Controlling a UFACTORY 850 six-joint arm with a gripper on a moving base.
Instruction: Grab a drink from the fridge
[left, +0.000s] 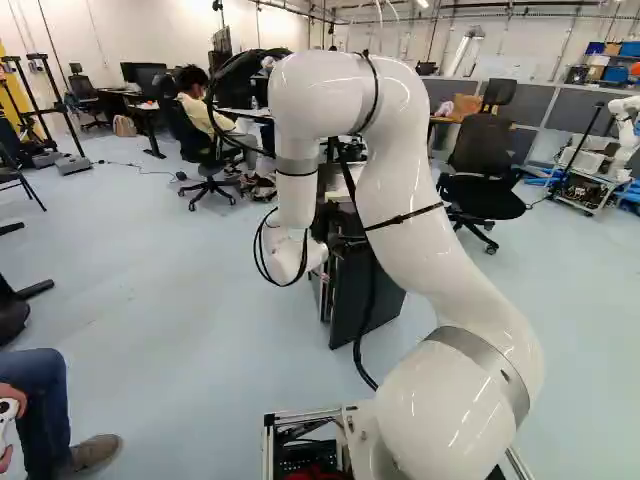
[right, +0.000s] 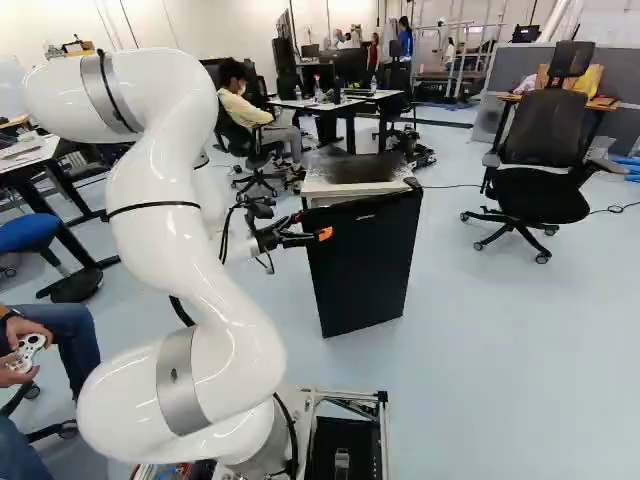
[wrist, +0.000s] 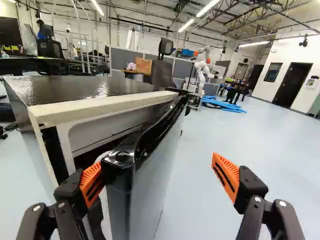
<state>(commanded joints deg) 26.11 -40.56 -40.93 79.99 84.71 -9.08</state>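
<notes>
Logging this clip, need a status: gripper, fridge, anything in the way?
Gripper open, one finger beside edge of fridge door. Door ajar, partly blocking the opening. No drink visible.

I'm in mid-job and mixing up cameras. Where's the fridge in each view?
Left base view: fridge just right of middle, partly behind the arm.
Right base view: just right of middle.
Wrist view: ahead of the end effector, its ajar door reaching between the open fingers.
Shared landmark: black chair with headrest.
</notes>
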